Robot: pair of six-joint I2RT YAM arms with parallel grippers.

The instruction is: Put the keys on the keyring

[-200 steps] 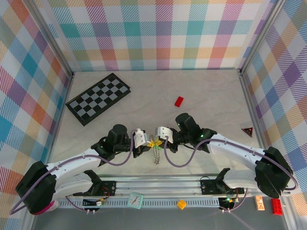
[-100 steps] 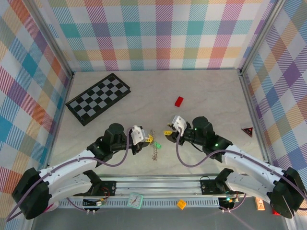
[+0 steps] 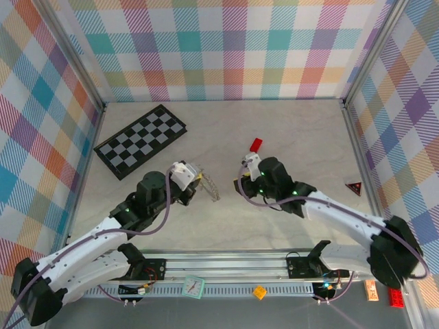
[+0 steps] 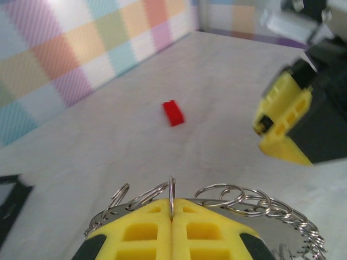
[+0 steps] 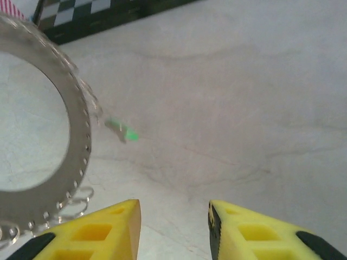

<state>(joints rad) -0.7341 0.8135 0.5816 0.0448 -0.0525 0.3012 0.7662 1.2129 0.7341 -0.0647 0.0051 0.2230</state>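
From above, the keyring (image 3: 210,186) is seen clamped in the closed left gripper (image 3: 197,179) near the middle of the tabletop (image 3: 302,130), with the right gripper (image 3: 240,184) just beside it. In the left wrist view, the yellow fingers (image 4: 146,238) are pressed together on the ring's rim. In the right wrist view, the right gripper's jaws are parted with nothing between them, and a blurred green-headed key (image 5: 126,132) is seen just beside the keyring.

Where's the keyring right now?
In the top view, the keyring sits near the middle, pinched in the left claw. The open right claw is just to its right, not touching it.
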